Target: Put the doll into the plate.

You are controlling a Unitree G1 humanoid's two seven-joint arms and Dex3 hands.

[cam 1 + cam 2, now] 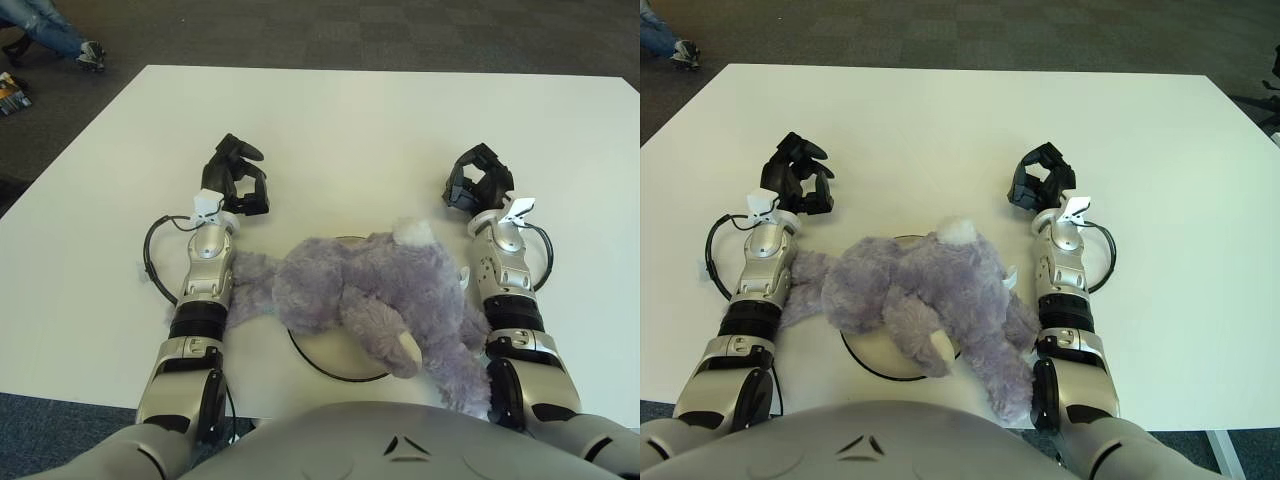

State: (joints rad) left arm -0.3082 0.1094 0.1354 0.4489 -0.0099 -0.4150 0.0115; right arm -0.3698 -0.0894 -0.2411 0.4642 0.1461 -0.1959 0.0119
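Between the left hand (236, 178) and right hand (478, 182), both curled and empty, the doll (375, 300) already covers the plate (330, 368); nothing more seems needed but withdrawing.

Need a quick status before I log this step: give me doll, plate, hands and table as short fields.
doll: purple plush doll lying across the plate, limbs spilling over onto the table
plate: white plate, mostly covered by the doll
left hand: left hand beyond the doll, fingers curled, holding nothing
right hand: right hand beyond the doll, fingers curled, holding nothing
table: white table
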